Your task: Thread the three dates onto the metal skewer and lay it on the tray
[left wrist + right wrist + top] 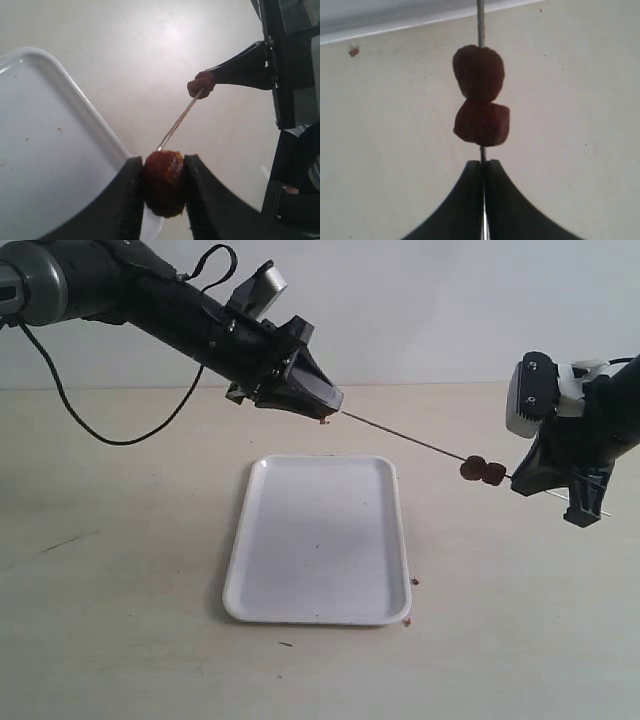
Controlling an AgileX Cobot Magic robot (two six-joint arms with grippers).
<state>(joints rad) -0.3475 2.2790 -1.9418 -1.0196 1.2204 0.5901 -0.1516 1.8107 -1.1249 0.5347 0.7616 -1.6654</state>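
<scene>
left claw (322, 405): jaws partly closed, clamped on the third date from both sides. Holds it in line with the rod so the tip meets its middle.
third date (164, 182): pinched at the left claw's fingertips. Front face is bare toward the skewer point, so the rod can go in.
metal skewer (400, 435): spans from left claw to right claw, sloping down toward the right claw. Free tip touches the third date; depth of entry cannot be told.
tray (315, 540): flat on the table, below the skewer span, nearer the left claw. Nothing on it; probably parked there so the loaded skewer only has to come down.
two threaded dates (482, 470): on the rod, touching each other, just ahead of the right claw's tips. They sit at the held end, leaving the rest of the rod bare.
right claw (515, 480): jaws fully closed on the skewer's back end, acting as a fixed holder.
step: judged threading the last date; laying it on the tray not done.
risk: the thin rod may flex or skid off the rounded skin if off-centre.
</scene>
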